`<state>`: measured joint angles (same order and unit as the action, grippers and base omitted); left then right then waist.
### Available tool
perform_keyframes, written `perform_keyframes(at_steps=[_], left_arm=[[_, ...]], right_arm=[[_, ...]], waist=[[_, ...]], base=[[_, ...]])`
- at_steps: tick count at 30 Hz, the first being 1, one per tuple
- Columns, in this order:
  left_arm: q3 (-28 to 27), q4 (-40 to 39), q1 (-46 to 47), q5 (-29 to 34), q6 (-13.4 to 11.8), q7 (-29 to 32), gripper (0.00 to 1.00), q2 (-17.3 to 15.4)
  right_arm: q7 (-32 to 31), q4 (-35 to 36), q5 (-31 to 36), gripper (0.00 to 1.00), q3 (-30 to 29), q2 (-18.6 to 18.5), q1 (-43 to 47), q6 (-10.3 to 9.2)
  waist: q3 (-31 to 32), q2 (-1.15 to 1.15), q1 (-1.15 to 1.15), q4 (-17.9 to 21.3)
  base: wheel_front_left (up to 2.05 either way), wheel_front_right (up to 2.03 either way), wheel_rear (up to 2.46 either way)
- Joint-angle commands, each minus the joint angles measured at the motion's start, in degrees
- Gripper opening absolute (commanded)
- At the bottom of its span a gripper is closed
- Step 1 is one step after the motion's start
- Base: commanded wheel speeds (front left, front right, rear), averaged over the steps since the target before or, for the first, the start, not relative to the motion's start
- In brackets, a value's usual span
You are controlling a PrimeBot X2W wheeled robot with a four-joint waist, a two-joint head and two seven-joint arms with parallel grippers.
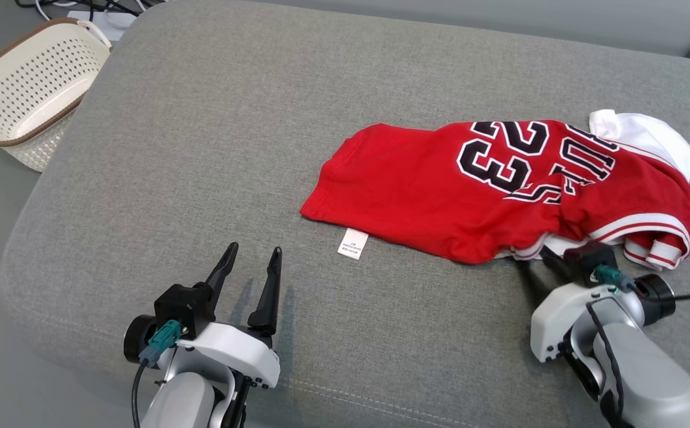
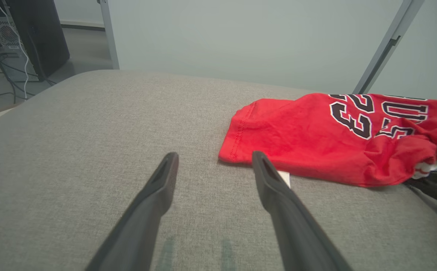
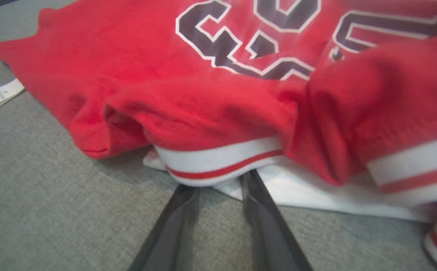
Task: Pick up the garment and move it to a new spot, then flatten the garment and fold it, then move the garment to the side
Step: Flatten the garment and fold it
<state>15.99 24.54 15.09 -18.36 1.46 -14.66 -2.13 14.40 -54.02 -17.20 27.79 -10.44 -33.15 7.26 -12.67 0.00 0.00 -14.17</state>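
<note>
One basket (image 1: pixel 30 89) sits off the left edge of the grey cushion (image 1: pixel 202 148). Next, our left gripper (image 1: pixel 254 248) hovers with fingers spread and empty over bare fabric, where there is ample open room for laying flat. Further right lies the red shirt (image 1: pixel 440 190), crumpled near the cushion's right edge: light, limp, likely to sag and drag. Our right gripper (image 1: pixel 538 264) noses under its white-striped trim, a firm doubled place to hold — whether it has pinched, we cannot tell.

You're looking at a lab or test room, not a home: computer case (image 2: pixel 7 35) and loose cables (image 2: pixel 0 81) on the floor, metal frame struts (image 2: pixel 387 47), plain wall, grey padded cushion (image 1: pixel 202 148), perforated basket (image 1: pixel 30 89) beside it.
</note>
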Motion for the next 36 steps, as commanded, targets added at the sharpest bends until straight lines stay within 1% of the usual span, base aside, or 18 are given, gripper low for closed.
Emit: perform_keyframes(at_steps=[1, 5, 7, 11, 12, 13, 14, 17, 22, 25, 28, 30, 32, 34, 35, 36], left_arm=[[-1.8, -1.1, 0.7, -0.7, 0.0, -0.3, 1.00, -0.8], [-2.2, -1.7, 0.4, -0.6, 0.0, -0.3, 1.00, -0.8], [-2.4, -1.8, 0.1, -0.5, 0.0, -0.3, 1.00, -0.8], [-2.7, -1.8, -0.4, 0.0, 0.3, -0.3, 1.00, -0.8], [-2.7, -1.8, -0.4, 0.0, 0.3, -0.3, 1.00, -0.8], [-2.9, -1.8, -0.7, 0.1, 0.4, -0.3, 1.00, -0.8], [-2.9, -1.8, -0.7, 0.1, 0.4, -0.3, 1.00, -0.8], [-2.9, -1.8, -1.0, 0.1, 0.4, -0.3, 1.00, -0.8], [-2.8, -1.7, -1.3, 0.1, 0.4, -0.3, 1.00, -0.8], [-2.4, -1.5, -1.2, 0.0, 0.4, -0.3, 1.00, -0.8], [-1.6, -1.4, -0.9, -0.1, 0.6, -0.3, 1.00, -0.8], [-0.7, -1.2, -0.5, 0.3, 0.8, -0.3, 1.00, -0.8], [0.6, -0.6, 0.1, 0.7, 1.3, -0.3, 1.00, -0.8], [2.3, 0.1, 0.8, 1.3, 1.9, -0.3, 1.00, -0.8], [3.3, 0.6, 1.2, 1.4, 2.2, -0.3, 1.00, -0.8], [4.2, 1.0, 1.7, 1.6, 2.3, -0.3, 1.00, -0.8]], right_arm=[[-0.4, -1.0, -0.1, 0.00, 0.6, 0.4, -0.5, 0.23], [0.4, 0.2, -1.8, 0.00, -0.7, 0.5, -2.4, 0.23], [0.5, 2.4, -3.0, 0.00, -1.2, 0.0, -2.3, 0.23], [0.6, 9.0, -7.0, 0.00, -1.6, -2.1, -0.7, 0.23], [0.6, 9.0, -7.0, 0.00, -1.6, -2.1, -0.7, 0.23], [0.6, 12.4, -9.1, 0.00, -1.2, -3.7, 0.3, 0.23], [0.6, 12.4, -9.1, 0.00, -1.2, -3.7, 0.3, 0.23], [0.1, 18.0, -13.5, 0.00, -0.7, -6.4, 2.1, 0.23], [-5.0, 29.4, -20.0, 0.00, 1.0, -11.6, 4.8, 0.23], [-7.5, 35.2, -21.5, 0.00, 0.9, -14.2, 6.0, 0.23], [-9.3, 38.5, -21.9, 0.00, 0.0, -14.5, 6.7, 0.23], [-10.4, 38.6, -21.5, 0.00, -0.2, -13.8, 6.6, 0.23], [-11.7, 37.0, -19.9, 0.00, 0.4, -12.9, 5.7, 0.23], [-12.9, 33.6, -19.0, 0.00, 0.9, -11.1, 4.2, 0.23], [-13.6, 31.1, -17.7, 0.30, 1.5, -10.4, 3.1, 0.23], [-13.6, 28.5, -16.8, 0.76, 1.5, -9.5, 1.9, 0.23]], waist=[[0.2, 0.00, 0.00, -0.1], [1.3, 0.00, 0.00, 0.8], [2.0, 0.00, 0.00, 1.7], [3.7, 0.00, 0.00, 4.1], [3.7, 0.00, 0.00, 4.1], [4.4, 0.00, 0.00, 5.4], [4.4, 0.00, 0.00, 5.4], [5.0, 0.00, 0.00, 7.2], [5.0, 0.00, 0.00, 9.5], [4.9, 0.00, 0.00, 9.9], [4.6, 0.00, 0.00, 9.5], [4.2, 0.00, 0.00, 8.8], [3.8, 0.00, 0.00, 8.0], [3.3, 0.00, 0.00, 7.3], [3.1, 0.00, 0.00, 7.0], [2.8, 0.00, 0.00, 6.6]], base=[[0.00, 0.00, 0.00], [0.00, 0.00, 0.00], [0.00, 0.00, 0.00], [0.00, 0.00, 0.00], [0.00, 0.00, 0.00], [0.00, 0.00, 0.00], [0.00, 0.00, 0.00], [0.00, 0.00, 0.00], [0.00, 0.00, 0.00], [0.00, 0.00, 0.00], [0.00, 0.00, 0.00], [0.00, 0.00, 0.00], [0.00, 0.00, 0.00], [0.00, 0.00, 0.00], [0.00, 0.00, 0.00], [0.00, 0.00, 0.00]])
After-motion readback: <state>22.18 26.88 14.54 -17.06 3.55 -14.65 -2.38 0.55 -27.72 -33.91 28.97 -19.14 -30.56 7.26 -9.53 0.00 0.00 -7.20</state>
